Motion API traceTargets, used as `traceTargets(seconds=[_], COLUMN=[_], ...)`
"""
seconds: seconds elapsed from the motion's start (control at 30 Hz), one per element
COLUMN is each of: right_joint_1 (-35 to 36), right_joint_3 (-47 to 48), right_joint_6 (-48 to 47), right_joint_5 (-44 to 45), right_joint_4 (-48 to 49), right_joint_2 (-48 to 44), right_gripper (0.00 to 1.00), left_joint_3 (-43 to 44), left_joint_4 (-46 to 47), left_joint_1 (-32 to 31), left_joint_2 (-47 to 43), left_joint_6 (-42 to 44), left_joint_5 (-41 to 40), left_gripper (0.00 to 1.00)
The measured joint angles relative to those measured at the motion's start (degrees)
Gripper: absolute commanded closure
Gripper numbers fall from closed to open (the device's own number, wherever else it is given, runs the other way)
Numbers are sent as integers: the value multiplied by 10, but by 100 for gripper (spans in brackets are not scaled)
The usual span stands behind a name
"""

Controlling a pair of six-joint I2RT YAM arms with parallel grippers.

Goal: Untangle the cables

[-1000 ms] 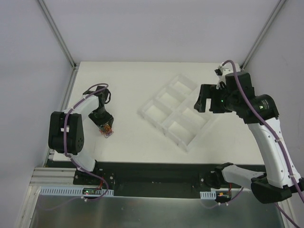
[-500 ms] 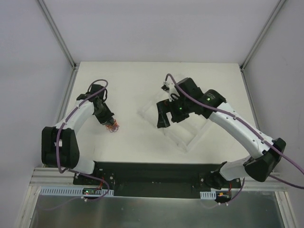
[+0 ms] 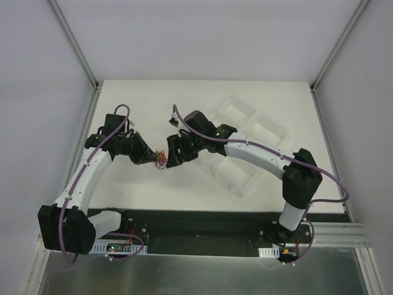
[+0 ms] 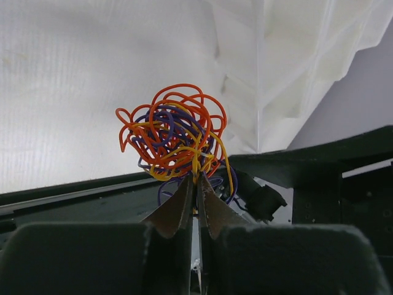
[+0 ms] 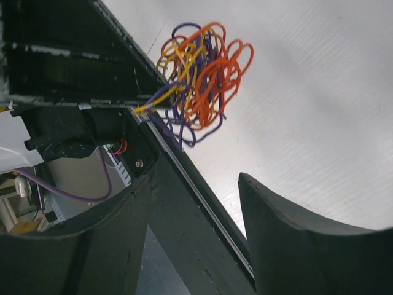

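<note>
orange cables [image 4: 175, 138], ends buried, pinched by left end effector [image 4: 196, 179]; right end effector [image 5: 193, 182] spread.

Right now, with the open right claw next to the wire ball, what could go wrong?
The left claw pinches only a few strands at the edge of the wire ball, so a pull may yank it free. The right claw is open wide; closing on the whole ball would likely tighten the knot. Both claws sit very close in the top view, so they could bump.
</note>
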Motion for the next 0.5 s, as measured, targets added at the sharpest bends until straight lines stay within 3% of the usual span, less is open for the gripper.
traceTargets(seconds=[0.13, 0.23, 0.27, 0.4, 0.5], right_joint_1=[3, 3, 3, 4, 6], right_joint_3=[-5, -7, -7, -7, -7], right_joint_6=[27, 38, 42, 54, 60], right_joint_5=[-1, 0, 0, 2, 16], right_joint_4=[43, 62, 68, 83, 80], right_joint_2=[19, 21, 23, 38, 48], right_gripper=[41, 49, 53, 99, 99], left_joint_3=[0, 0, 0, 0, 0], left_joint_4=[0, 0, 0, 0, 0], left_joint_1=[0, 0, 0, 0, 0], left_joint_2=[4, 4, 4, -3, -13], left_joint_6=[-11, -19, -22, -28, -29], left_joint_5=[36, 50, 55, 61, 58], left_gripper=[100, 100, 100, 100, 100])
